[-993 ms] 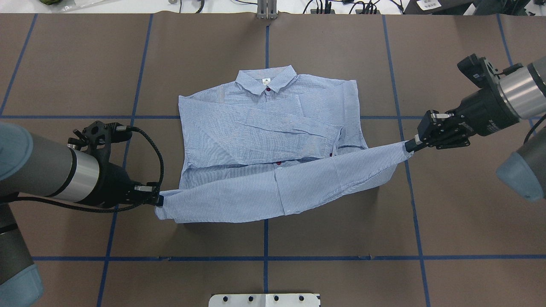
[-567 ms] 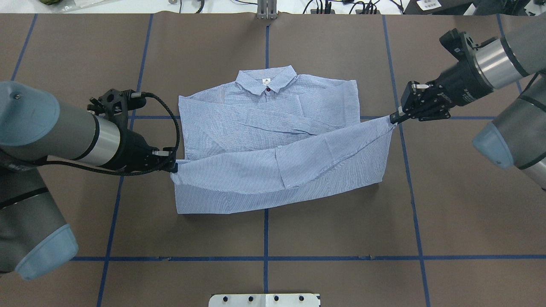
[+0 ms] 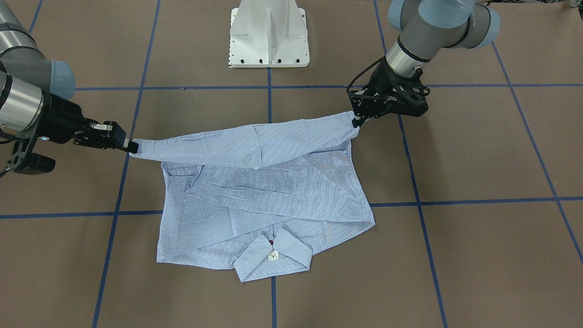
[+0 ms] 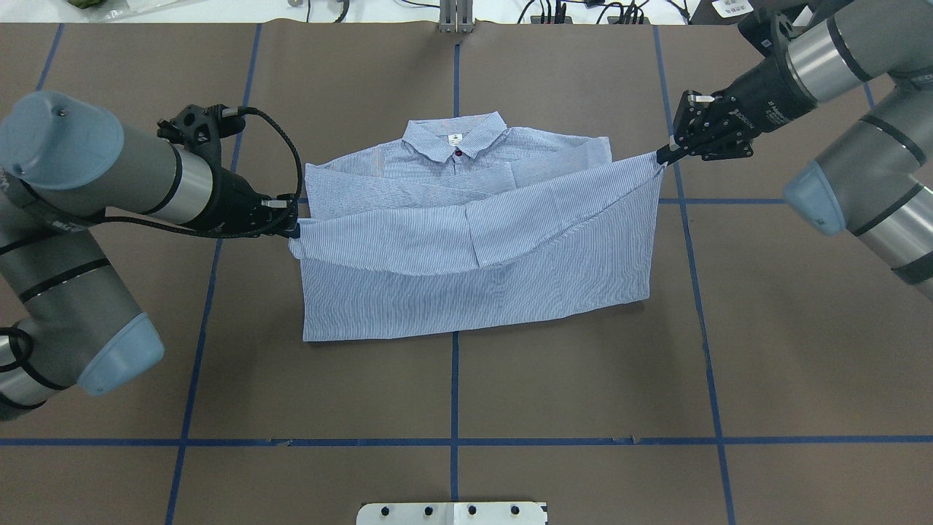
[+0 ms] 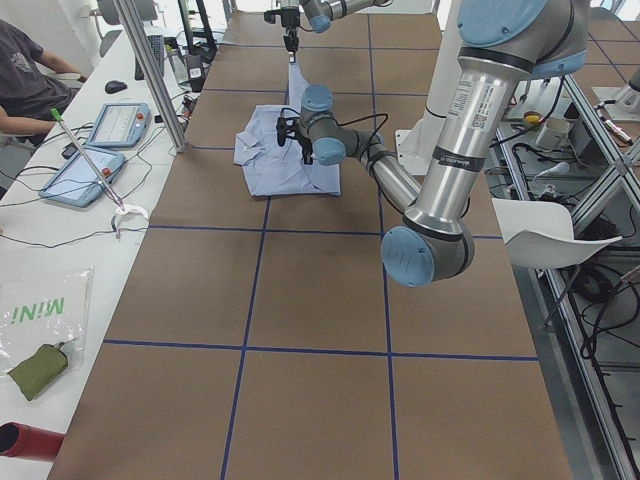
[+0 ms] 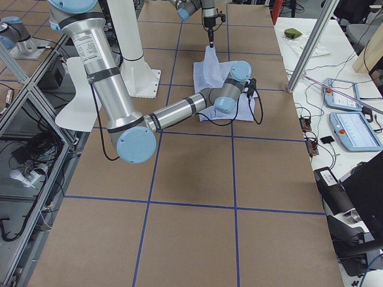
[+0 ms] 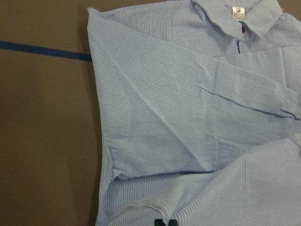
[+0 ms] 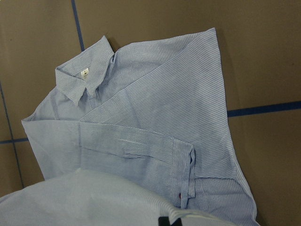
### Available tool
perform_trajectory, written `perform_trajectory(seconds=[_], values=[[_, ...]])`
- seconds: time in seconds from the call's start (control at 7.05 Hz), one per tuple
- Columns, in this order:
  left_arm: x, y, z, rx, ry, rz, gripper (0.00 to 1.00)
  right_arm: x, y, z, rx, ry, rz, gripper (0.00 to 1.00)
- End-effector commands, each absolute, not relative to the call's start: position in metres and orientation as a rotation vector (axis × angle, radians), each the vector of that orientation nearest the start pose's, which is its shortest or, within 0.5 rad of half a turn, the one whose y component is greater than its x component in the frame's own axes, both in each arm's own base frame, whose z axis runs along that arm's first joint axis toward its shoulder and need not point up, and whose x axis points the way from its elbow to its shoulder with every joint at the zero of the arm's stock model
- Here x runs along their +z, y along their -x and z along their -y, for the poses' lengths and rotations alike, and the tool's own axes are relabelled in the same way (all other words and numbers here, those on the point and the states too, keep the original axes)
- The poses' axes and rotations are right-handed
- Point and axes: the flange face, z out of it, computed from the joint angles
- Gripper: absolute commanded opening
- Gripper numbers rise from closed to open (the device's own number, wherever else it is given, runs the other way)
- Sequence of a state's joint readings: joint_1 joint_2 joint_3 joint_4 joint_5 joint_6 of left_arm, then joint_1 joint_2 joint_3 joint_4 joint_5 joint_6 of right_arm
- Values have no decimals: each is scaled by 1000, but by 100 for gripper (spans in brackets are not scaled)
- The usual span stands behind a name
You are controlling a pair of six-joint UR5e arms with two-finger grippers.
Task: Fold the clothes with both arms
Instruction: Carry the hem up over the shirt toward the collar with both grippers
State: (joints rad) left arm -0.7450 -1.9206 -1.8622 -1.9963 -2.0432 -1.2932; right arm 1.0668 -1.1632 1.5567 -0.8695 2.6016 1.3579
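Thin woven cloth shirt (image 4: 474, 292) on matt brown paper tabletop (image 4: 583, 394)

One camera hangs behind the robot's base (image 4: 452, 513) and looks down at the table (image 4: 554, 379); another faces it from across. Two stand far off at the table ends. Each wrist camera looks closely down on the shirt (image 7: 178, 117), which all six views share.
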Motion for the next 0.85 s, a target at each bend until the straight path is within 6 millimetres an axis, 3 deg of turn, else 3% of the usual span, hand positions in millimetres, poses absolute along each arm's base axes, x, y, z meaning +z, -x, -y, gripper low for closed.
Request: perform_trajectory(seconds=[0.0,0.14,0.71], values=[[293,-379,495,-191,-160,-1122,0,337,272,597,187,140,1308,0],[301,-389,507,-196,-157,-1114,0,341,278,606,185,141,1299,0],[345,-395,532,-214,-172,-1113,0,359,300,635,197,138,1255,0]])
